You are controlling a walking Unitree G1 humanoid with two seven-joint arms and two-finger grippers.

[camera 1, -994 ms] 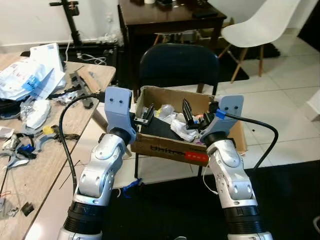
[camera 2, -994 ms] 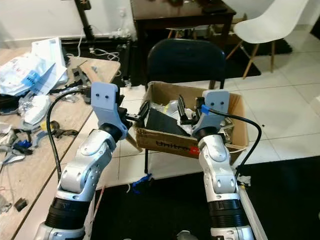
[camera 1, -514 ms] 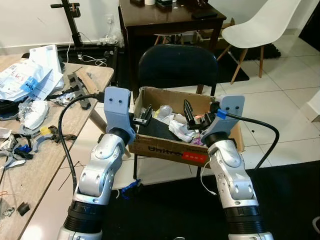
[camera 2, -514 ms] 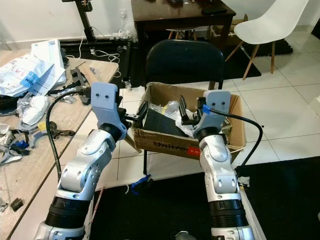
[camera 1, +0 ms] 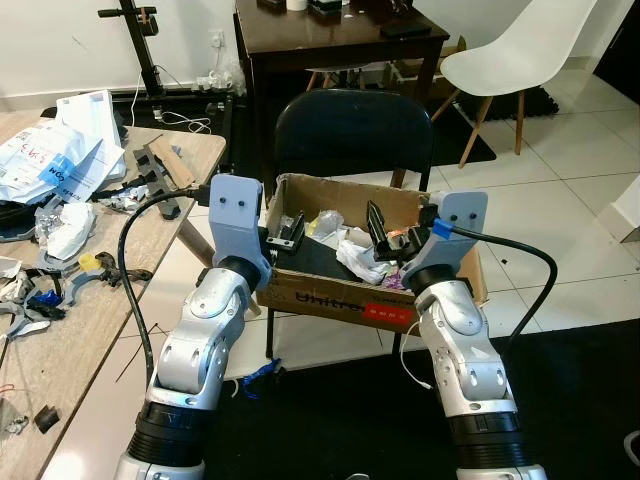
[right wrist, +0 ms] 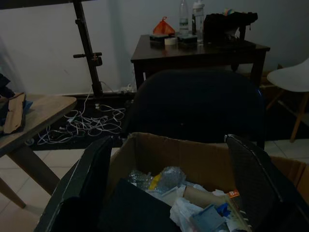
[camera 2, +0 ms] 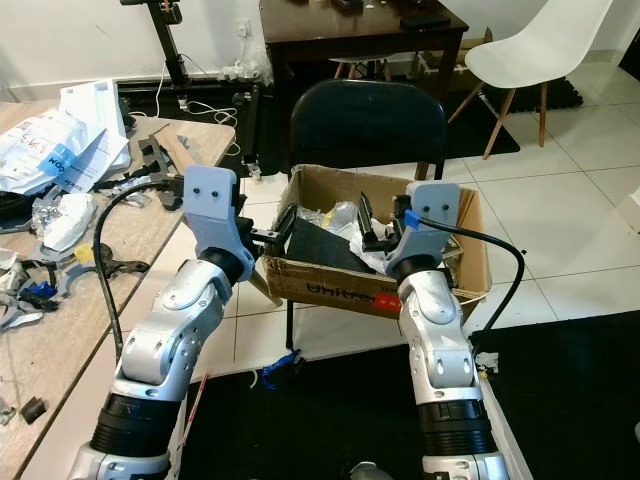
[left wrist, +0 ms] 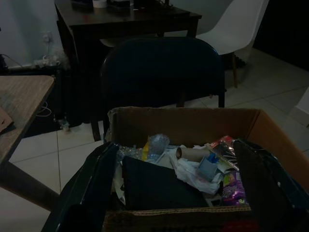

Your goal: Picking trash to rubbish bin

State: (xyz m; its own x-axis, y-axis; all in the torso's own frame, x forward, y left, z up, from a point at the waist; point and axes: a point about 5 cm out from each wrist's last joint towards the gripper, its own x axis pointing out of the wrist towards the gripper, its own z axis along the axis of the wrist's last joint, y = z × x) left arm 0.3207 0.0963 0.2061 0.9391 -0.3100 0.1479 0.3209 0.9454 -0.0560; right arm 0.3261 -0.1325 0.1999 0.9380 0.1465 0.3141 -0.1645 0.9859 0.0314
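A brown cardboard box [camera 1: 330, 292] rests on a dark chair [camera 1: 355, 125] and holds trash: crumpled white paper [camera 1: 360, 258], a cardboard tube [left wrist: 193, 153], a purple wrapper [left wrist: 232, 186] and a black sheet [left wrist: 154, 186]. My left gripper [camera 1: 287, 232] hovers open at the box's near left rim with nothing in it. My right gripper [camera 1: 388, 238] hangs open over the near right part of the box, well above the white paper, also empty. In both wrist views the black fingers [left wrist: 82, 193] [right wrist: 82, 193] stand wide apart with the box between them.
A wooden table [camera 1: 110, 300] on my left carries papers [camera 1: 55, 150], cables and small clutter. Behind the chair stand a dark wooden table [camera 1: 330, 40] and a white chair [camera 1: 510, 50]. A black mat [camera 1: 340, 430] covers the floor under my arms.
The view has shifted slightly. Both grippers keep the same open pose over the box.
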